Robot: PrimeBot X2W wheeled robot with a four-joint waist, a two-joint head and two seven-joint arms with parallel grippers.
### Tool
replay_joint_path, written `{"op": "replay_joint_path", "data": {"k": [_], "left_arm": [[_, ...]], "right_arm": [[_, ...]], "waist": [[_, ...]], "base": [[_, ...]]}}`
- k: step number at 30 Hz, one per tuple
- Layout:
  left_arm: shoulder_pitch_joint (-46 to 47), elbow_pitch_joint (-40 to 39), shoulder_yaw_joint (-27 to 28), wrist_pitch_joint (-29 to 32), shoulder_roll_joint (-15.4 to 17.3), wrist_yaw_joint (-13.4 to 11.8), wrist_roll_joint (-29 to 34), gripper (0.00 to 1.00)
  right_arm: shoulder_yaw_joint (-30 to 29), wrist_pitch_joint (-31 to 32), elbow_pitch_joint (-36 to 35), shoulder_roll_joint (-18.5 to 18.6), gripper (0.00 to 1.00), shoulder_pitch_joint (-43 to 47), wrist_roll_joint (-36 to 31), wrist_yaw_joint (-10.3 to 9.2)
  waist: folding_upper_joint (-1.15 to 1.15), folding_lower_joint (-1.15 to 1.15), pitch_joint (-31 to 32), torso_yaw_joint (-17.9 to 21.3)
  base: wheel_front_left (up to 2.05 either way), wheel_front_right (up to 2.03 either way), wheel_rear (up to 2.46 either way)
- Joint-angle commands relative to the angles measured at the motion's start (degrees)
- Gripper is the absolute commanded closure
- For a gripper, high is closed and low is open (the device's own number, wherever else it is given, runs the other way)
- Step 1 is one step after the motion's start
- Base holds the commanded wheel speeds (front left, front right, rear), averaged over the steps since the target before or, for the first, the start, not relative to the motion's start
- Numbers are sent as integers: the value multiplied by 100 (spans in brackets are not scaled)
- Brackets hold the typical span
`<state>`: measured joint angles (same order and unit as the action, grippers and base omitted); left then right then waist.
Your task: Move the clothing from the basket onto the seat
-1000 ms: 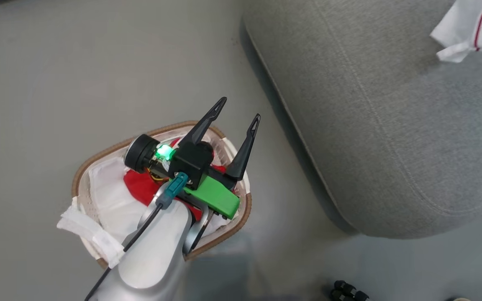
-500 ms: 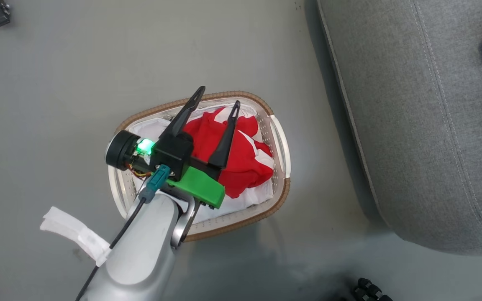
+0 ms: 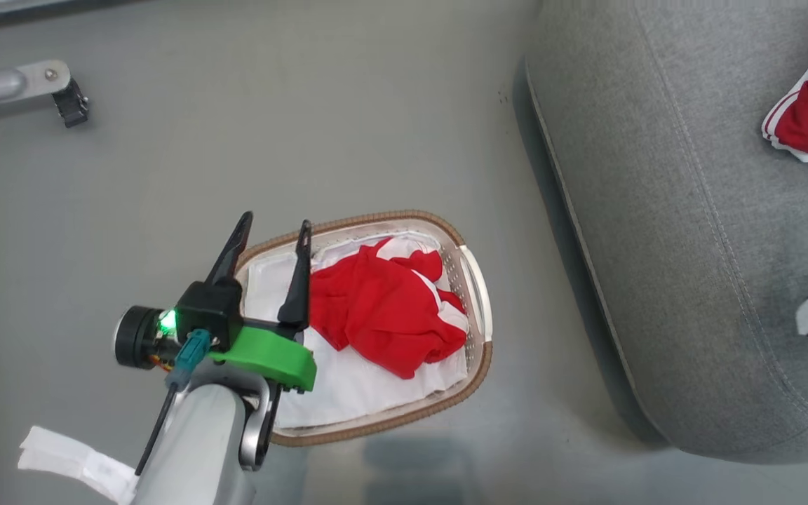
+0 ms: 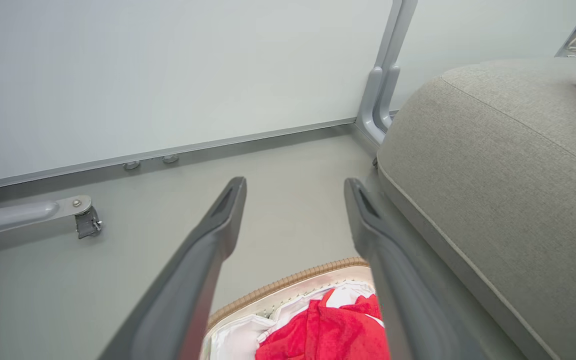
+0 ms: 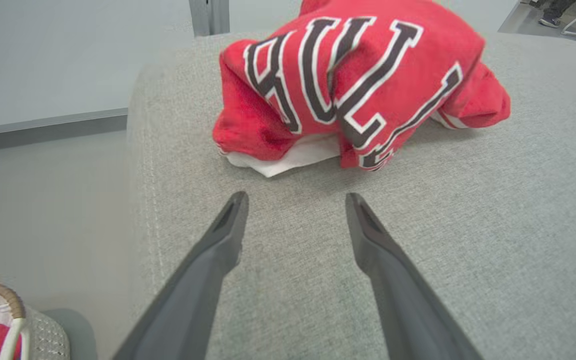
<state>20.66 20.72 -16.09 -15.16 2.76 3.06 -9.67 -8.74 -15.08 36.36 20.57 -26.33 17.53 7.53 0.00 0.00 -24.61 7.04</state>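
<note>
The right fingers (image 5: 218,250) stand spread and empty, low over the grey seat (image 5: 468,250). They point at a lettered red jersey (image 5: 348,75) that lies bunched toward the cushion's far right, just beyond the tips and not touching them. The left fingers (image 3: 299,273) are also spread wide with nothing between them, hanging above the near-left end of the basket (image 3: 376,216). The basket sits on the floor (image 3: 348,105) to the left of the seat, with a strip of floor between them. A second red jersey (image 3: 383,315) lies crumpled in the middle of the basket, on a white liner (image 3: 362,389). By my reading one piece is already delivered, and the step in hand is going for the one in the basket. That calls for shifting the left fingers right over the red heap, tipping them down, and pinching a raised fold of red cloth alone, clear of the liner. The left forearm (image 3: 193,449) rises from the near-left, its wrist holding the fingers nearly level and aimed away across the floor. The right arm reaches out at the right, its fingers pointing far along the cushion.
</note>
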Motion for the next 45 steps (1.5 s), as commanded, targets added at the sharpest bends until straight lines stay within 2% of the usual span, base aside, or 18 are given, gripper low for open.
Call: {"op": "replay_joint_path", "data": {"k": [1, 6, 13, 18, 25, 33, 35, 45], "left_arm": [[-178, -39, 127, 1, 26, -76, 37, 0], [-574, -226, 637, 1, 26, -358, 162, 0], [-1151, -496, 1300, 1, 23, -710, 255, 0], [-1497, -604, 1527, 1, 25, -600, 316, 0], [-1882, -729, 1602, 1, 24, -427, 276, 0], [-1873, -517, 1188, 1, 23, -204, 83, 0], [-1630, -306, 855, 1, 19, -62, 157, 0], [-27, 991, -603, 0, 31, -51, -428, 0]], "right_arm": [[119, -13, -215, -56, 0, 131, 57, -7], [682, -13, -980, -398, 0, 324, 163, -7], [1301, -13, -1606, -776, 0, 561, 212, -8], [1589, -13, -1730, -888, 0, 885, 191, -7], [1563, -13, -1694, -967, 0, 1331, 255, -7], [1507, -13, -1774, -927, 0, 1287, 262, -7], [1507, -13, -1874, -897, 0, 1114, 277, -7], [1568, -13, -2525, -730, 0, 34, 394, -7]], "waist": [[0, 0, 435, -118], [0, 0, 818, -303], [0, 0, 1293, -610], [0, 0, 1574, -777], [0, 0, 1788, -828], [0, 0, 1586, -744], [0, 0, 1384, -698], [0, 0, 45, -131]], "base": [[0, 0, 0], [0, 0, 0], [0, 0, 0], [0, 0, 0], [0, 0, 0], [0, 0, 0], [0, 0, 0], [0, 0, 0]]}}
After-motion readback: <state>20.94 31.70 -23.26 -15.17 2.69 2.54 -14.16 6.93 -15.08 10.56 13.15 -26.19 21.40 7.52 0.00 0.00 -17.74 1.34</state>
